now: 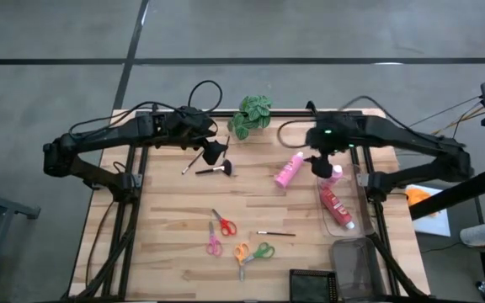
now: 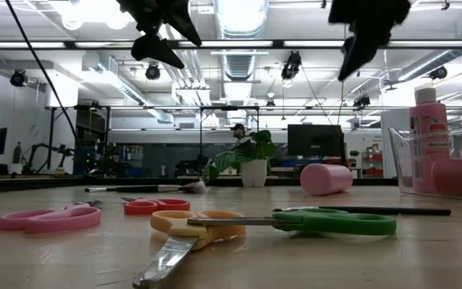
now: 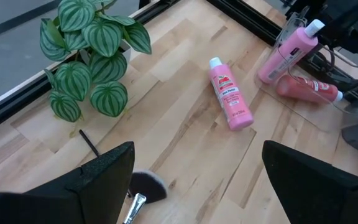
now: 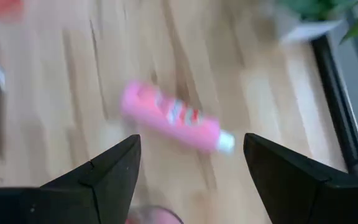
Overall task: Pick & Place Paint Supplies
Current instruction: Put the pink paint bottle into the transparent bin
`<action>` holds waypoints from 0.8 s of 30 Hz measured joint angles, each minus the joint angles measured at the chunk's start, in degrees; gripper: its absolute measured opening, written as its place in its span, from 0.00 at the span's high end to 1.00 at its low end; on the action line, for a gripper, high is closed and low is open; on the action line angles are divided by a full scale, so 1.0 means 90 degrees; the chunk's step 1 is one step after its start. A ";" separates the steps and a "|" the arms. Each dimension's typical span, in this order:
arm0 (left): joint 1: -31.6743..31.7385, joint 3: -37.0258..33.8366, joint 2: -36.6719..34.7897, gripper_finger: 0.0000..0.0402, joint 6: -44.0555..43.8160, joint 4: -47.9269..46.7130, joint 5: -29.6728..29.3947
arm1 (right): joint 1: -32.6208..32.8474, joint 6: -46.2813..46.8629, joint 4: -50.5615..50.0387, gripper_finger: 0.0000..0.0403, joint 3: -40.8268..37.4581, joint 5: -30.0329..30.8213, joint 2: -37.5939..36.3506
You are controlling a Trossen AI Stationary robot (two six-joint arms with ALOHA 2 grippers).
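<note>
A pink squeeze bottle (image 1: 289, 170) (image 3: 231, 102) (image 4: 169, 121) with a white cap lies on its side on the wooden table. Another pink bottle (image 3: 288, 53) stands in a clear tray (image 1: 346, 220) at the right edge, where a red bottle (image 1: 337, 206) lies flat. A fan-tipped brush (image 1: 215, 170) (image 3: 143, 190) and a thin brush (image 1: 194, 162) lie at the far left; another brush (image 1: 276, 234) lies mid-table. My left gripper (image 1: 215, 152) (image 3: 197, 186) hangs open above the fan brush. My right gripper (image 1: 322, 164) (image 4: 191, 174) hangs open, tipped down, between the lying pink bottle and the tray.
A potted green plant (image 1: 249, 116) stands at the far edge between the arms. Several scissors (image 1: 223, 224) (image 1: 262, 251) lie toward the near side. A dark mesh box (image 1: 312, 284) and a grey bin (image 1: 356, 265) sit at the near right corner.
</note>
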 joint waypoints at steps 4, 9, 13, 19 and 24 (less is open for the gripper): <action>0.0000 0.0000 0.0000 0.11 -0.0001 0.0000 0.0001 | -0.0057 -0.1340 -0.0445 0.30 0.0570 0.0155 0.0958; 0.0000 0.0000 0.0000 0.11 -0.0001 0.0000 0.0001 | -0.0056 -0.3397 -0.0496 0.30 0.1045 0.0473 0.1848; 0.0000 0.0000 0.0000 0.11 -0.0001 0.0000 -0.0001 | -0.0173 -0.4124 -0.0907 0.30 0.1224 0.0486 0.2354; 0.0000 -0.0001 0.0000 0.11 -0.0001 0.0000 -0.0001 | -0.0308 -0.4489 -0.0992 0.30 0.0986 0.0397 0.2949; 0.0004 0.0000 0.0000 0.11 -0.0001 0.0000 0.0001 | -0.0339 -0.4776 -0.0803 0.30 0.0898 0.0399 0.3543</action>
